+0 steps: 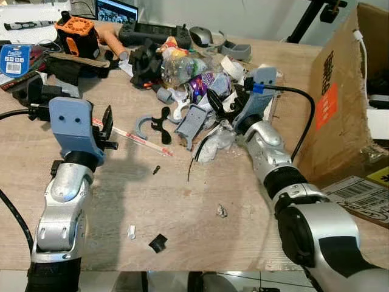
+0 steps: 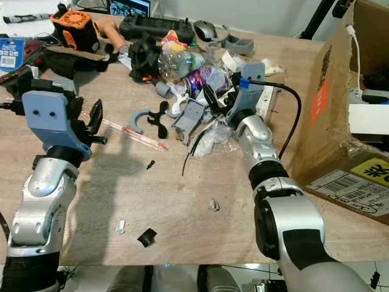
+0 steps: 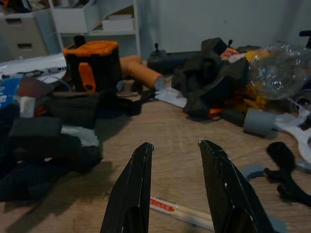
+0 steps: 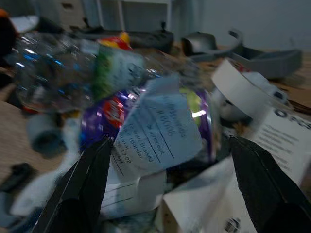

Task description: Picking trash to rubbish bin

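A heap of trash lies at the table's far middle: a crushed clear plastic bottle (image 1: 182,67), a purple drink can, a printed paper slip (image 4: 158,128) and crumpled white plastic (image 1: 213,143). My right gripper (image 1: 226,97) reaches into this heap, open wide, its fingers on either side of the slip and purple can (image 4: 104,116). My left gripper (image 1: 108,128) hovers open over the table's left side, just above a pair of chopsticks in a paper sleeve (image 1: 137,137) (image 3: 180,211). Small scraps (image 1: 158,243) (image 1: 222,211) lie near the front edge.
A large open cardboard box (image 1: 340,103) stands at the right of the table (image 1: 182,201). An orange-and-black tool (image 1: 76,33), dark cloth (image 3: 48,141), grey and black plastic parts (image 1: 159,121), a game controller (image 1: 152,31) and a mouse (image 1: 200,35) crowd the back.
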